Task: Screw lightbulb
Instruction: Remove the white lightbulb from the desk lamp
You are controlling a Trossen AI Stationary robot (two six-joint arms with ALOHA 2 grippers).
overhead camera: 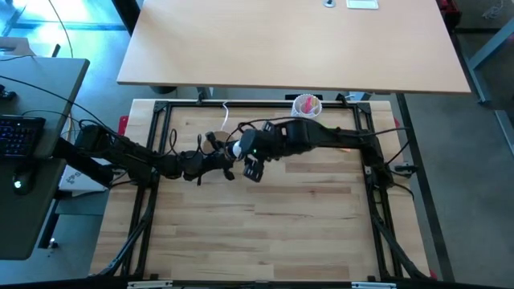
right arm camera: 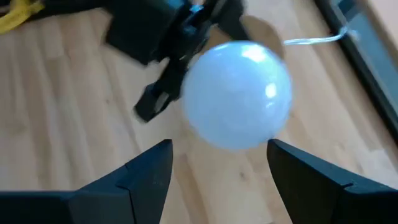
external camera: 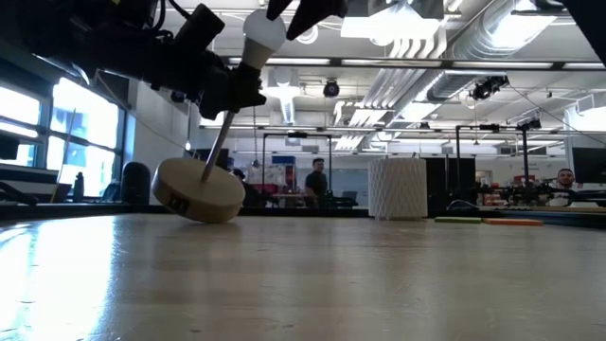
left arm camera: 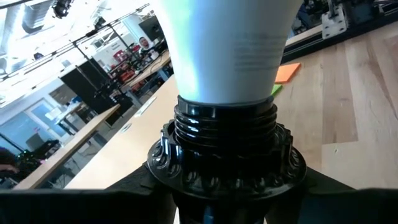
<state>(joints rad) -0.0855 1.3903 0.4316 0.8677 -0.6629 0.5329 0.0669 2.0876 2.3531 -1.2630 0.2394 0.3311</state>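
Lightbulb [external camera: 262,28] atop tilted wooden stand [external camera: 200,190], held aloft.

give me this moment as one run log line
lightbulb: seated in black socket | left gripper: holds socket, stand tilted | right gripper: fingers open just short of lightbulb

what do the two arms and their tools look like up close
Both arms are dark, jointed and trailed by black cables. The left arm enters from the left, the right arm from the right. The right tool ends in two flat, angular black fingers. The left tool's body is black too.
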